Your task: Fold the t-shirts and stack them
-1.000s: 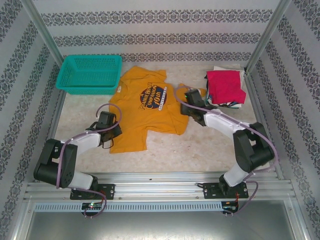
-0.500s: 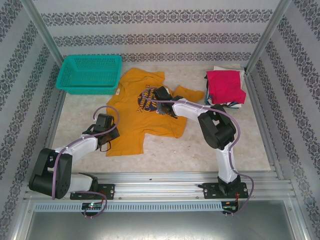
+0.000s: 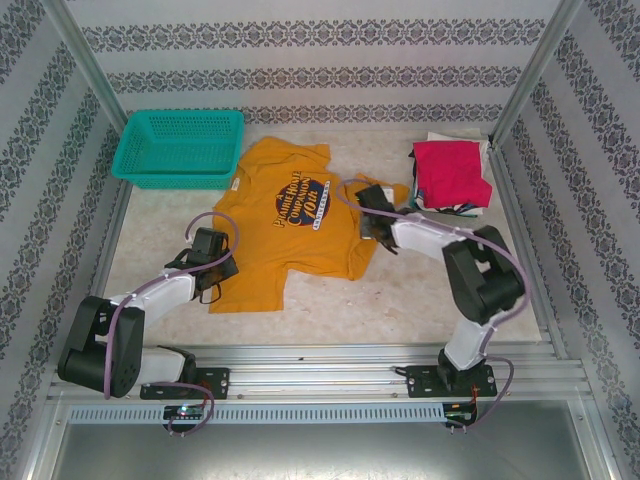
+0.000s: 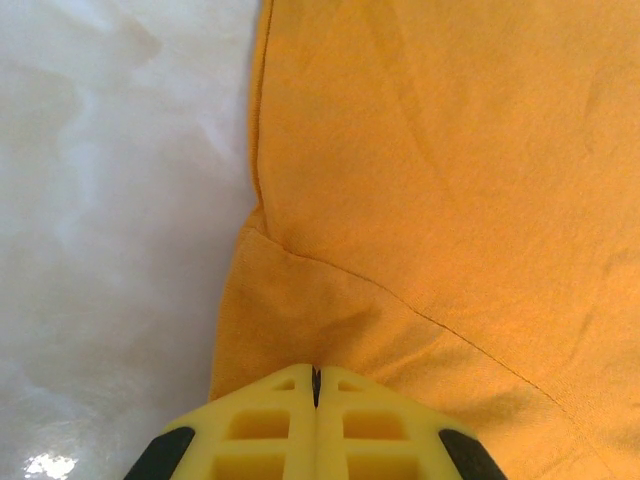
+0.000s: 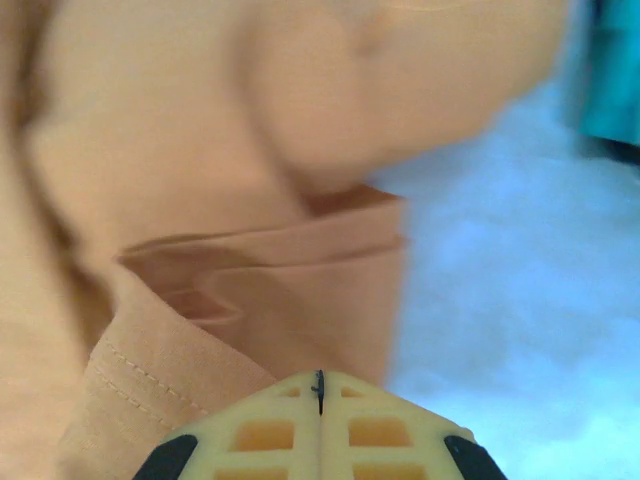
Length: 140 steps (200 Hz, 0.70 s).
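The mustard-orange t-shirt (image 3: 275,250) lies spread mid-table; the right gripper (image 3: 373,226) has left the lettering (image 3: 302,203) and closed fully on the shirt's right edge, while the left gripper (image 3: 214,270) stays pinched shut on the left edge, so a fold looks ready

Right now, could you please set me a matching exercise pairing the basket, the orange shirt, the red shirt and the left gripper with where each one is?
Things: 1 basket; 2 orange shirt; 3 red shirt; 4 left gripper.
Places: A on top of the pile at the far right; B pinching the orange shirt's near left corner; C far left corner; D spread flat in the middle.
Pairs: 1-C; 2-D; 3-A; 4-B.
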### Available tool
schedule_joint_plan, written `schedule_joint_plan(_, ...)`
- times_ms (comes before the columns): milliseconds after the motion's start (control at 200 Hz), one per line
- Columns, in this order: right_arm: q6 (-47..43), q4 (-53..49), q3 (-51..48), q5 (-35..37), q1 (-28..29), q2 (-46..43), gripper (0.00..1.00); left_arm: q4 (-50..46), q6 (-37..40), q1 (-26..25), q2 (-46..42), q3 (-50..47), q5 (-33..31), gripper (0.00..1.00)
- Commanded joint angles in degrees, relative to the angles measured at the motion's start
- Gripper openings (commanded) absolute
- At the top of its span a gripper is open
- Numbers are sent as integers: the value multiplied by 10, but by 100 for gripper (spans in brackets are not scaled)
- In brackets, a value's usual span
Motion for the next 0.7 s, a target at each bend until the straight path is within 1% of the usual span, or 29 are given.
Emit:
schedule_joint_plan(0,84,67,-83,0,-16,-69,0,-25,10,-3,3,10,-8,0)
schedule_joint_plan(205,165,3,-195,49,-34,-181,0,-50,14,-4,-18,20,-5,0)
schedule_joint_plan(275,187,-19,-227,68,-39,-224,0,-57,17,-3,-32,19,-13,3)
schedule_joint_plan(415,231,-66,-263,79,-34,-301,0,-70,23,-4,-55,27,-30,15)
schedule_joint_plan(595,311,-143,-295,166,25,-410,0,-88,33,-3,-72,60,-59,28)
schedule_joint_plan(639,317,-157,-298,181,35,-435,0,-90,37,-3,-70,68,-64,33)
schedule_joint_plan(664,321,-166,-299,191,41,-448,0,-89,39,-3,-68,74,-66,39)
schedule_joint_plan(694,323,-170,-300,199,46,-462,6,-85,42,-2,-64,79,-70,45)
